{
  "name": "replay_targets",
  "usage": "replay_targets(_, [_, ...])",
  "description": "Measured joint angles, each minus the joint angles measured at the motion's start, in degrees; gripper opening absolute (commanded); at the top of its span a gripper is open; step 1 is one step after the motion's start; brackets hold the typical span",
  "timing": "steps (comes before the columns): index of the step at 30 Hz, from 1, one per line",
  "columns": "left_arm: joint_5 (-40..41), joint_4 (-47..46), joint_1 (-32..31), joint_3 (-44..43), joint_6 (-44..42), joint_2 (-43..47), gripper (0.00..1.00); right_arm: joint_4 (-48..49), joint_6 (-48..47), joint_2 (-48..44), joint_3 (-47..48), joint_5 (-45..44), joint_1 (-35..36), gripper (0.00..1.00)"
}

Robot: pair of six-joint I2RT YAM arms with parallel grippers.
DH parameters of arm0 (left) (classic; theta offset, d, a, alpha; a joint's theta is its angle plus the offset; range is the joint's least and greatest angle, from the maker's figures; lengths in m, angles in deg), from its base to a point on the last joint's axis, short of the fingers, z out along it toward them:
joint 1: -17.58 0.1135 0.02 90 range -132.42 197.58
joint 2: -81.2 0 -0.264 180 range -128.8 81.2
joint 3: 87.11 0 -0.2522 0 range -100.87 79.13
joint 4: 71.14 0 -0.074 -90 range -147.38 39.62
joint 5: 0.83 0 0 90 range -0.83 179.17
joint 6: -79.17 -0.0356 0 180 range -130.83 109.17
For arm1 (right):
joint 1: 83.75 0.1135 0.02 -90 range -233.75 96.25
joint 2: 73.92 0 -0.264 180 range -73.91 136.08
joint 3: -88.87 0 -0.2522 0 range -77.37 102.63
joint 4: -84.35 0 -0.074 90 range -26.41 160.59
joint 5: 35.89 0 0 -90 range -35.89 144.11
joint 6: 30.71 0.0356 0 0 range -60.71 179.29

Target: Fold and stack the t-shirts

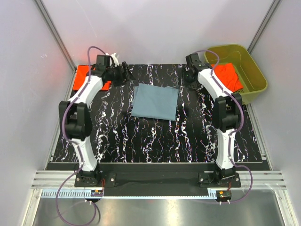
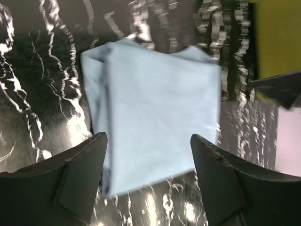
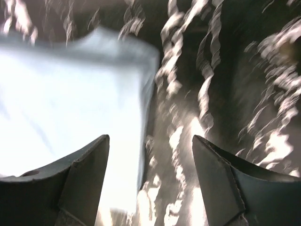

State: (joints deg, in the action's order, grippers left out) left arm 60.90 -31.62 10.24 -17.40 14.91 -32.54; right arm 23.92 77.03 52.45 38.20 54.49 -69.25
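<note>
The blue-grey t-shirt [image 1: 154, 101] lies folded into a flat square in the middle of the black marbled mat. It lies in the middle of the left wrist view [image 2: 155, 113] and fills the left half of the right wrist view [image 3: 70, 117]. An orange-red t-shirt [image 1: 228, 76] lies in the olive tub. Another orange-red shirt [image 1: 87, 75] lies flat at the far left, partly under the left arm. My left gripper [image 1: 126, 72] is open and empty, above the mat just beyond the blue shirt's far left corner. My right gripper [image 1: 189, 78] is open and empty, by the shirt's far right corner.
The olive-green tub [image 1: 251, 66] stands at the far right, off the mat's corner; its yellow-green wall shows in the left wrist view [image 2: 277, 37]. White walls and metal posts close in the back and sides. The arm bases sit at the near edge.
</note>
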Motion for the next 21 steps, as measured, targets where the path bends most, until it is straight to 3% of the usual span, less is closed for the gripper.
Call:
replay_targets(3, [-0.7,-0.4,0.0,3.4,-2.1,5.7,0.78,-0.3,0.5,-4.7,-6.8,3.8,1.4,0.79])
replay_targets(7, [-2.1,-0.5,0.0,6.3,-4.8,4.6,0.76,0.7,1.9,-8.7,-14.6,9.5,3.2,0.78])
replay_targets(10, [-2.6,-0.2,-0.1,7.5,-6.1,0.0,0.65,1.7,3.1,-9.9,-18.6,13.3,3.7,0.68])
replay_targets(12, [-2.8,-0.1,-0.2,7.7,-6.7,-3.5,0.63,2.4,4.1,-9.9,-19.5,14.8,3.7,0.63])
replay_targets(16, [-3.0,-0.6,-0.5,7.9,-6.9,-7.5,0.7,4.1,5.9,-9.8,-19.7,17.4,3.7,0.6])
replay_targets(21, [-3.4,-3.1,-2.3,8.2,-6.7,-8.1,0.69,6.4,7.5,-8.9,-20.2,19.5,3.7,0.59])
